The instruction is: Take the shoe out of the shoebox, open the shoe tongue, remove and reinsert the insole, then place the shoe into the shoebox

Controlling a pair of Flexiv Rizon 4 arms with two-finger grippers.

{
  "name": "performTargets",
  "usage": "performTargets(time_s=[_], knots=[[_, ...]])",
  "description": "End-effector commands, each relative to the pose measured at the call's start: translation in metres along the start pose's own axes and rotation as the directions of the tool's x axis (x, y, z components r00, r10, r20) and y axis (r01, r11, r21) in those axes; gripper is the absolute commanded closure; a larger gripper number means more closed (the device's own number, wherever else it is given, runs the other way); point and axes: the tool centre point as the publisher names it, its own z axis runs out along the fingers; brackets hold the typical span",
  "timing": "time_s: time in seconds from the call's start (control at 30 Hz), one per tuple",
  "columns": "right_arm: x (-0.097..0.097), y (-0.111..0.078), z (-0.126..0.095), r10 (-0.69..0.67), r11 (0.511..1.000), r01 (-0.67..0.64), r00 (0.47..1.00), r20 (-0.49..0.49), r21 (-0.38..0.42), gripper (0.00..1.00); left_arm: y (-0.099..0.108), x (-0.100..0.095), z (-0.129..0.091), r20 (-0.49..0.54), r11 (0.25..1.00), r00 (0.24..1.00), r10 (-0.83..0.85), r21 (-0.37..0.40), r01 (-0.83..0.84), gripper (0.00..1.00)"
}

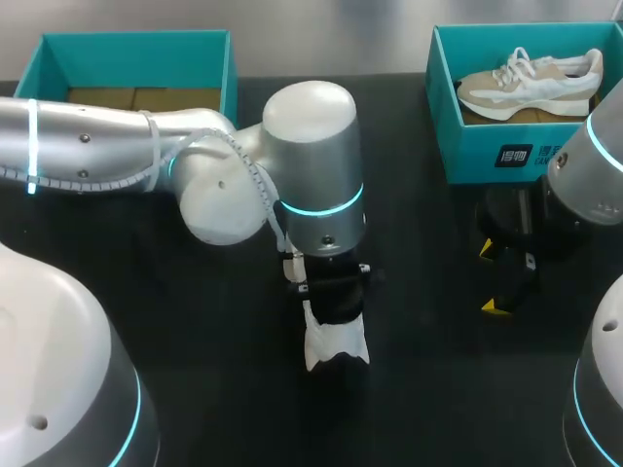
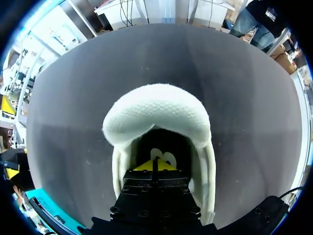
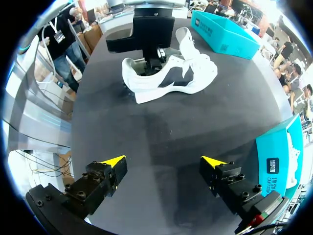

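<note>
A white shoe (image 1: 337,348) with a dark side panel lies on the black table (image 1: 428,389) near the middle. My left gripper (image 2: 155,166) points down into its opening, fingers shut; I cannot tell whether they pinch the insole. The shoe's padded heel collar (image 2: 156,112) curves just ahead of the tips. From the right wrist view, the shoe (image 3: 171,76) lies well ahead with the left gripper (image 3: 154,61) planted in it. My right gripper (image 1: 492,277) hangs open and empty in front of the teal shoebox (image 1: 487,156); its fingertips (image 3: 115,161) stand wide apart over bare table.
A beige-and-white shoe (image 1: 531,83) lies in the teal shoebox at the back right. A second teal box (image 1: 230,68) with brown cardboard inside stands at the back left, behind my left arm (image 1: 117,146). Bare table lies between the two grippers.
</note>
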Motion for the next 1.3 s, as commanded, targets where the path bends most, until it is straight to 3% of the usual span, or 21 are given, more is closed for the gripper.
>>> performTargets(time_s=[0.03, 0.33, 0.5, 0.63, 0.77, 0.83, 1.1, 1.3], knots=[[0.001, 0.0, 0.001, 0.001, 1.0, -0.001, 1.0, 0.003, 0.002, 0.0, -0.005, 0.01, -0.021, 0.026, 1.0, 1.0, 0.015, 0.002, -0.015, 1.0], [0.001, 0.0, 0.001, 0.001, 1.0, -0.001, 1.0, 0.003, 0.002, 0.0, -0.025, 0.004, -0.014, -0.008, 0.998, 0.999, 0.051, 0.041, -0.051, 1.0], [0.001, 0.0, 0.001, 0.001, 1.0, -0.001, 1.0, 0.003, 0.002, 0.0, -0.021, 0.001, 0.014, -0.14, 0.993, 0.988, 0.066, 0.102, -0.052, 1.0], [0.001, 0.0, 0.001, 0.001, 1.0, -0.001, 1.0, 0.003, 0.002, 0.0, -0.021, 0.001, 0.032, -0.135, 0.993, 0.99, 0.041, 0.119, -0.025, 1.0], [0.001, 0.0, 0.001, 0.001, 1.0, -0.001, 1.0, 0.003, 0.002, 0.0, -0.024, 0.001, 0.044, -0.132, 0.997, 0.991, 0.023, 0.082, -0.013, 1.0], [0.001, 0.0, 0.001, 0.001, 1.0, -0.001, 1.0, 0.003, 0.002, 0.0, -0.022, 0.002, 0.042, -0.138, 0.997, 0.99, 0.016, 0.079, -0.005, 1.0], [0.001, 0.0, 0.001, 0.001, 1.0, -0.001, 1.0, 0.003, 0.002, 0.0, -0.023, -0.002, -0.001, -0.056, 0.999, 0.998, -0.001, 0.05, 0.004, 1.0], [0.001, 0.0, 0.001, 0.001, 1.0, -0.001, 1.0, 0.003, 0.002, 0.0, -0.03, -0.01, -0.001, -0.048, 0.999, 0.998, -0.042, 0.019, 0.043, 1.0]])
